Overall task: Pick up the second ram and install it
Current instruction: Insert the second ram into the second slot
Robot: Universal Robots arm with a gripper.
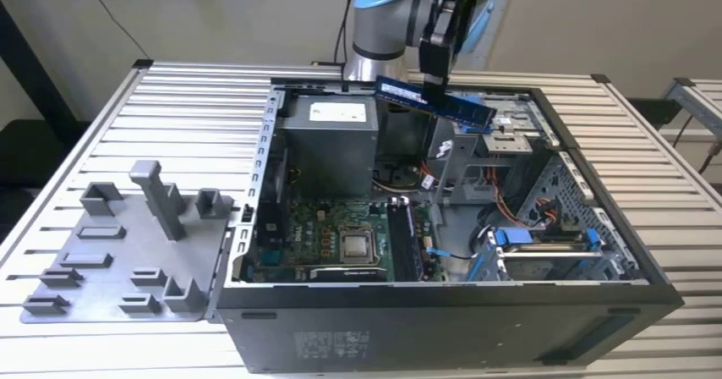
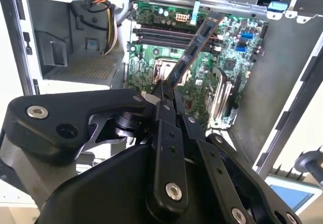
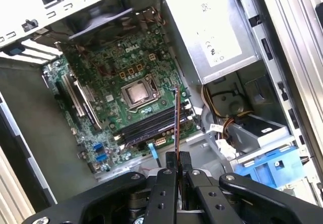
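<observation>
Our gripper (image 1: 434, 85) is clamped on the second ram (image 1: 462, 110), which hangs in open air above the case (image 1: 451, 328), its long axis running ten o'clock to four o'clock in the exterior view. The memory slots (image 1: 410, 248) lie well below, toward six o'clock from the gripper, and run roughly twelve to six, so we judge the stick is not lined up with them. The power supply (image 1: 327, 134) at eight o'clock and the grey drive cage (image 1: 468, 172) at five o'clock narrow the room over the board.
</observation>
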